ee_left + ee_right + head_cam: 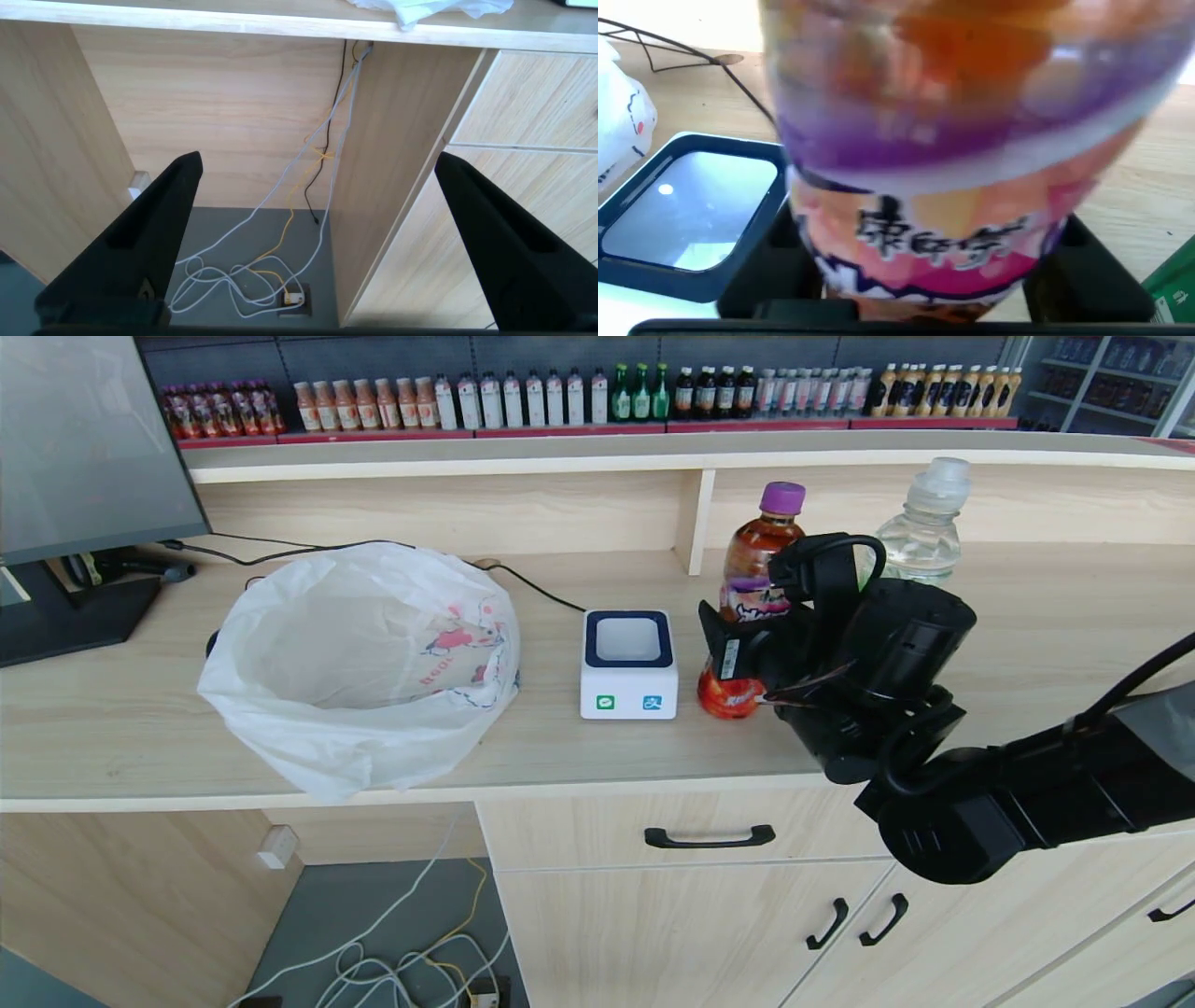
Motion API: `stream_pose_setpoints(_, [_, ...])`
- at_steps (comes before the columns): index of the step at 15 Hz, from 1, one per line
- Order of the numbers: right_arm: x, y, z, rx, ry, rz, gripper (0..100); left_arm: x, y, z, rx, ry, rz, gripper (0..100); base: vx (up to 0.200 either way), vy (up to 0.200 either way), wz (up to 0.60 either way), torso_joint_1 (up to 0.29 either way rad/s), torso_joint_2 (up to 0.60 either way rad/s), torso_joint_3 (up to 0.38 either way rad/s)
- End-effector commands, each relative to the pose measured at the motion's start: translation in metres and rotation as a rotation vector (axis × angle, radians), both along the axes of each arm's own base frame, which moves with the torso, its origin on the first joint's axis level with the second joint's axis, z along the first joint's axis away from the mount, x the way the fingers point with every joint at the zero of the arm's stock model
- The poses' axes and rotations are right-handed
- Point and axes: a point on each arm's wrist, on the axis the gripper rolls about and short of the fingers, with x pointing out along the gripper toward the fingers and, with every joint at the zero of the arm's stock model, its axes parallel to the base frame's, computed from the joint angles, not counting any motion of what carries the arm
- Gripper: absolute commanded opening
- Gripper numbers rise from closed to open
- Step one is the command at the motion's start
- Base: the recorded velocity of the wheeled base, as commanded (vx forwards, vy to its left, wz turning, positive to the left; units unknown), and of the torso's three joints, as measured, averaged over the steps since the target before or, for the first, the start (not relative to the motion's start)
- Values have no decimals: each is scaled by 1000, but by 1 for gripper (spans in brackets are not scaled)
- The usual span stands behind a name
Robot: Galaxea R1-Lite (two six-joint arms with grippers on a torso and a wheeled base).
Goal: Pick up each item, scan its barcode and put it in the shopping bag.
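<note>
White shopping bag (359, 663) stands open on the worktop (140, 728), left side. You'll find the left hand (318, 163) below the worktop edge, released, fingers wide apart, facing floor cables (243, 280). Scanner (627, 663) at centre; green and blue icons on its front. Right arm comes in low from the right; right hand (738, 665) is closing around the lower body of the purple-capped bottle (758, 555), upright just beside the scanner. Label has purple, pink and white bands with dark characters. Clear water bottle (924, 527) stands behind.
</note>
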Motion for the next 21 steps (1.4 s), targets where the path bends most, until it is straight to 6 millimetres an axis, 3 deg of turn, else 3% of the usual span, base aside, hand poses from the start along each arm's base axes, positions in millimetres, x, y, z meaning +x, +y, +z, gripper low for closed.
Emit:
stream_pose_setpoints(1, [-1, -1, 3, 5, -8, -1, 0, 0, 0, 0, 0, -1, 0, 100, 0, 0, 0, 0, 0, 0])
stream_pose_setpoints(10, [-14, -4, 12, 22, -29, 16, 0, 0, 0, 0, 1, -1, 0, 100, 0, 0, 0, 0, 0, 0])
stream_pose_setpoints(13, [-31, -4, 20, 32, -41, 41, 0, 0, 0, 0, 0, -1, 0, 100, 0, 0, 0, 0, 0, 0])
stream_pose_setpoints(21, [-78, -34, 49, 81, -98, 53, 0, 0, 0, 0, 0, -1, 0, 100, 0, 0, 0, 0, 0, 0])
